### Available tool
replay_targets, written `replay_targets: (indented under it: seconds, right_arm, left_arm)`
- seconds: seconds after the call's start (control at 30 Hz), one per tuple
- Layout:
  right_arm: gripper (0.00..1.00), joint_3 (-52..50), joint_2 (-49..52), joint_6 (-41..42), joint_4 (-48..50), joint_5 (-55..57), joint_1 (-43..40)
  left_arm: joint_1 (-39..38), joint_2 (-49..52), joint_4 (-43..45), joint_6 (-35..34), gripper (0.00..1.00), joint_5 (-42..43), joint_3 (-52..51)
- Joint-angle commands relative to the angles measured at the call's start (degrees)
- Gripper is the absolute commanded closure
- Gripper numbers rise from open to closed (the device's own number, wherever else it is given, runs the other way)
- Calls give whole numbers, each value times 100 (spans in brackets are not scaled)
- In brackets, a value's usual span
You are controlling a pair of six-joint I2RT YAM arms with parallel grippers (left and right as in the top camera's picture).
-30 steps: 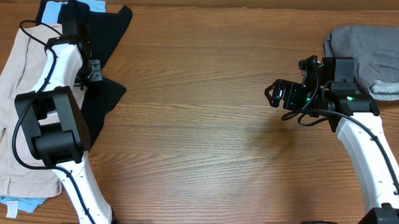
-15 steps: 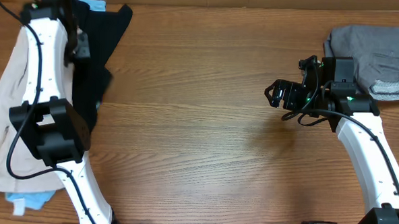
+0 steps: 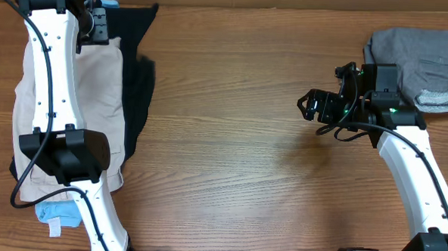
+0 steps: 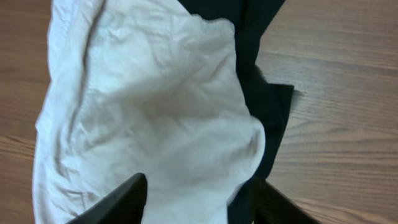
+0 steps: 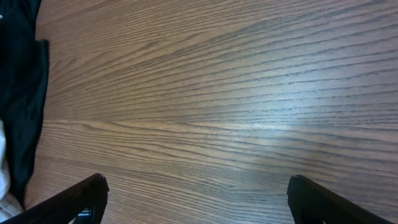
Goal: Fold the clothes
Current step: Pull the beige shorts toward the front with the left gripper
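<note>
- Currently, the left gripper (image 3: 94,25) sits at the far-left back corner of the table (image 3: 230,156), above the top end of the beige garment (image 3: 96,97).
- Its fingers (image 4: 127,198) are set narrower than the right pair, and the gap between them is empty. The beige cloth lies well below them, so no cloth is clamped.
- The beige garment lies lengthwise down the left side, partly under the arm, wrinkled and not yet folded.
- It rests on a black garment (image 3: 141,84), which shows along its right side. A blue garment (image 3: 57,215) protrudes at the near end.
- Probable reason for the opening: letting go allows the beige garment to lie flat before a fold.
- The right gripper (image 3: 310,105) hovers spread wide and empty over bare wood, well apart from the pile, leaving the fold area free.
- The grey stack (image 3: 417,51) at the back right appears folded and set aside.
</note>
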Motion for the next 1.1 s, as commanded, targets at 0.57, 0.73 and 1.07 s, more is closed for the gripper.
replay_targets:
  seconds: [0.57,0.73,1.07]
  right_arm:
    - [0,986,-1534,122,-2291,-236,28]
    - [0,986,-1991,278,-2833,164,28]
    - [0,931,-1851,269,-2881,160,31]
  left_arm:
    - [0,-2483,-1154,66,21,1353,-562]
    - [20,-3532,-1141,-151,8,1040,-2221]
    - [986,-4601,531,-428,0,776,-6048]
